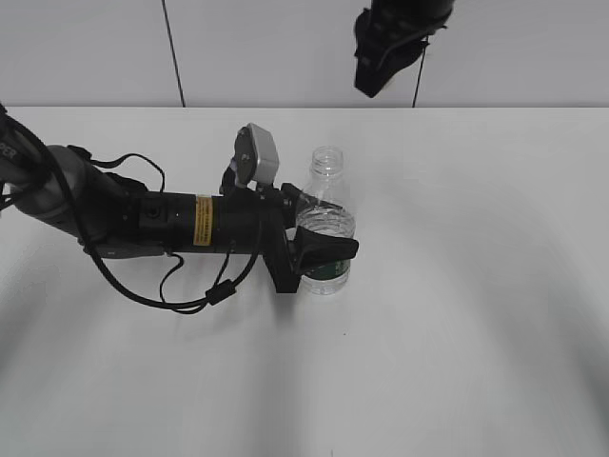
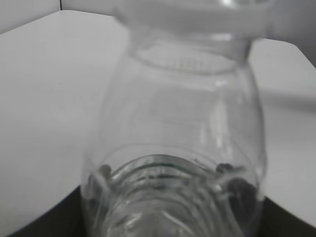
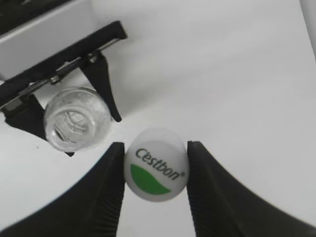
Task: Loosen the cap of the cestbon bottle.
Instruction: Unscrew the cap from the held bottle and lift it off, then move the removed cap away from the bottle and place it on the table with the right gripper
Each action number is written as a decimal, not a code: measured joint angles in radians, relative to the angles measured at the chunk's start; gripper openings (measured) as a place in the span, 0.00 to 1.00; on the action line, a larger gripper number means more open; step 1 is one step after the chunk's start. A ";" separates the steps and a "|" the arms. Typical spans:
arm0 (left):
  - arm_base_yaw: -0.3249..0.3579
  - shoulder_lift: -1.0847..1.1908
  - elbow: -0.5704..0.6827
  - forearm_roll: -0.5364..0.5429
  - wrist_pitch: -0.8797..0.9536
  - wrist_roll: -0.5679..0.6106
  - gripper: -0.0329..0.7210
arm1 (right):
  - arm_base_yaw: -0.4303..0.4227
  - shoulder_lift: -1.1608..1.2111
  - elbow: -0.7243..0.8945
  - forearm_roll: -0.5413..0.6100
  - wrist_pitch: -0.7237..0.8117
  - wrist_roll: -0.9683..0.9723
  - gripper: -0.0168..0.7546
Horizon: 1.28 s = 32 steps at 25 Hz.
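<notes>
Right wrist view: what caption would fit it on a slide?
Right gripper holds the removed Cestbon cap above the open bottle, clamped by the left gripper.

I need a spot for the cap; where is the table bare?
The table is bare right of the bottle and along the near edge. It is crowded left of the bottle, where the left claw grips it. The right claw holds the cap up above.

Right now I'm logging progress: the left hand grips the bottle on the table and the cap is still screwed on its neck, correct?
Not quite. The cap is off: the right wrist view shows it pinched in the right hand, with the bottle mouth open below. The left hand does grip the bottle on the table.
</notes>
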 joint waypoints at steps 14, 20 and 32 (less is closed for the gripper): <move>0.000 0.000 0.000 0.000 0.000 0.000 0.56 | -0.450 0.000 0.274 0.123 -0.027 0.482 0.41; 0.000 0.000 0.000 -0.010 0.001 0.000 0.56 | -0.570 -0.001 0.550 0.185 -0.234 0.488 0.41; 0.000 0.000 0.000 -0.035 0.011 0.000 0.55 | -0.609 -0.001 0.737 0.167 -0.503 0.501 0.41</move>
